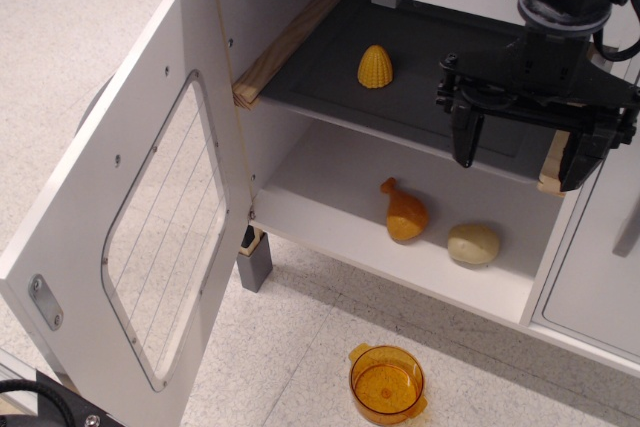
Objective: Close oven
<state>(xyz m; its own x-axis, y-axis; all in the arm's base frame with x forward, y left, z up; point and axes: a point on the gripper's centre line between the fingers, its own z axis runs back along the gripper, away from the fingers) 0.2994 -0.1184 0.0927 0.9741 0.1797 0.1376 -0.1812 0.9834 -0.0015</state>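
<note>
The white toy oven (pixel 330 162) stands open. Its door (pixel 135 207), with a rounded wire-lined window, is swung wide out to the left and faces me with its inner side. The dark inner shelf (pixel 400 87) holds a yellow corn piece (pixel 375 66). An orange chicken leg (pixel 404 213) and a beige potato-like piece (pixel 473 244) lie on the oven floor. My black gripper (pixel 522 155) hangs open and empty in front of the oven's right side, far from the door. The door's handle is hidden.
An orange toy pot (pixel 387 384) stands on the floor below the oven. A plain white cabinet door (pixel 600 267) with a grey handle (pixel 628 227) is at the right. A grey leg (pixel 255 265) props the oven. A black cable (pixel 40 402) lies at the bottom left.
</note>
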